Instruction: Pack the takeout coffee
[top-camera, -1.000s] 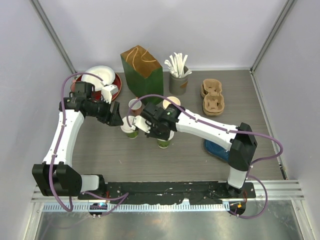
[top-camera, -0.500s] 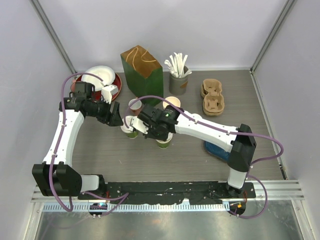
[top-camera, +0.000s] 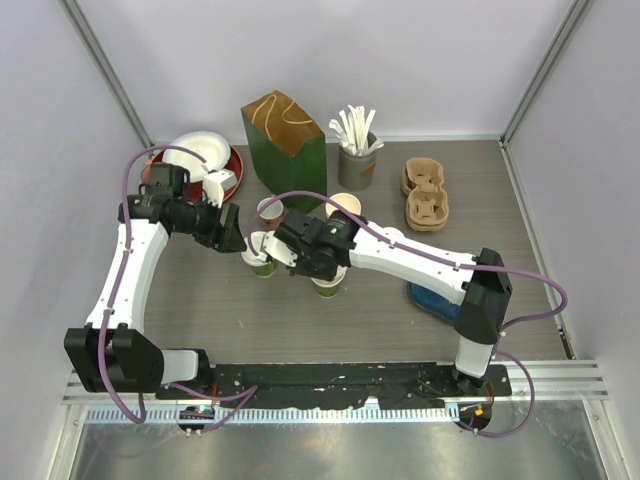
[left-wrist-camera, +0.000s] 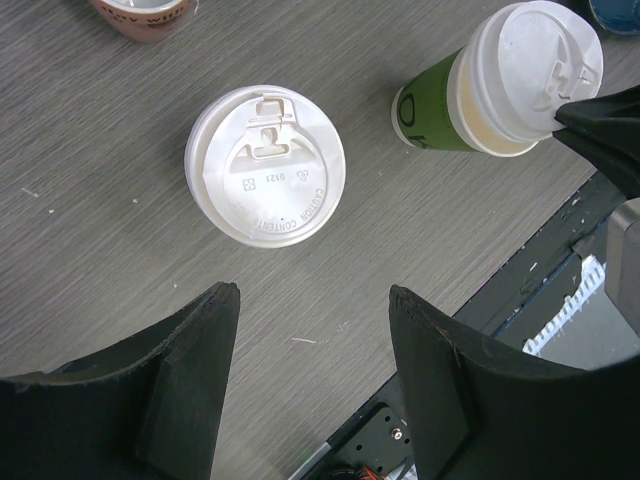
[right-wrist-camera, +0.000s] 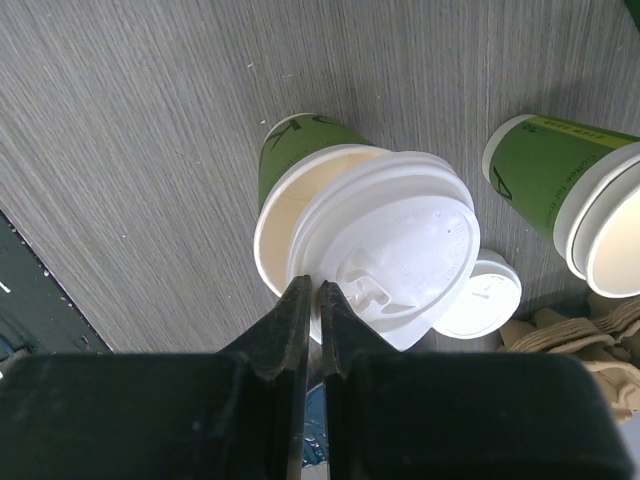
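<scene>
Fingers on the right gripper (right-wrist-camera: 313, 316) are squeezed together on the rim of a white lid (right-wrist-camera: 395, 245), which sits tilted over an open green cup (right-wrist-camera: 300, 165) with a bit of cream inside showing. The left gripper (left-wrist-camera: 312, 300) hangs spread apart above a lidded cup (left-wrist-camera: 265, 165), not touching it. Everything's on a grey wood-grain table (top-camera: 200, 310) boxed in by plain white walls (top-camera: 420, 60).

The top view catches the green bag (top-camera: 283, 135), stirrer pot (top-camera: 357, 158) and cardboard carriers (top-camera: 425, 195) at the back. The right wrist view adds a loose lid (right-wrist-camera: 488, 298) lying flat. Compared with a second ago, the right wrist has barely moved, and the left arm hasn't budged.
</scene>
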